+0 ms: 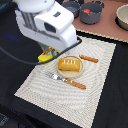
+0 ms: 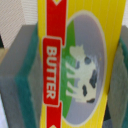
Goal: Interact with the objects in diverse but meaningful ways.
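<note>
Butter block (image 2: 75,65), yellow with a red label, was gripped between the green-padded fingers (image 2: 27,85) of the gripper (image 1: 48,54), well above the placemat (image 1: 95,75). Its placement was judged outstanding; the bread loaf (image 1: 69,64) lay untouched on its plate (image 1: 69,74).

- The claw (image 1: 47,56) was filled by the butter block (image 2: 75,65), which sat tight between both pads (image 2: 22,75), no slack showing.
- Just beside the claw, the bread loaf (image 1: 69,64) on its plate (image 1: 61,73) blocked that side.
- Past the plate, the fork (image 1: 66,80) and an orange stick (image 1: 89,58) lay flat.
- Bare placemat (image 1: 37,87) lay open nearby.
</note>
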Controlling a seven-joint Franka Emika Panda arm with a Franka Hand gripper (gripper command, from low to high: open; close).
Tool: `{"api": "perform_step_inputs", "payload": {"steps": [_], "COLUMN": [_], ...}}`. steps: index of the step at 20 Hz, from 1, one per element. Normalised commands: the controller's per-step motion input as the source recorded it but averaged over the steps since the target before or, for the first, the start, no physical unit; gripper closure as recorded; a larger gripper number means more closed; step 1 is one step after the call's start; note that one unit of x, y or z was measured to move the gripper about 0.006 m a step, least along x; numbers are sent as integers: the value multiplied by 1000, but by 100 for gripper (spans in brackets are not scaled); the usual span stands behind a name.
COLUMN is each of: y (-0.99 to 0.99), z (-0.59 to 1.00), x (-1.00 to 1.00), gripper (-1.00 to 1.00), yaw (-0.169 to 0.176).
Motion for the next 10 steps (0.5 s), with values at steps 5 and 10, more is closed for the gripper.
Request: {"api": "perform_step_inputs", "payload": {"steps": [5,10], "y": [-681,-436], "z": [-3,-121], "x": [617,711], "gripper": [100,100], "yaw": [-12,-54]}}
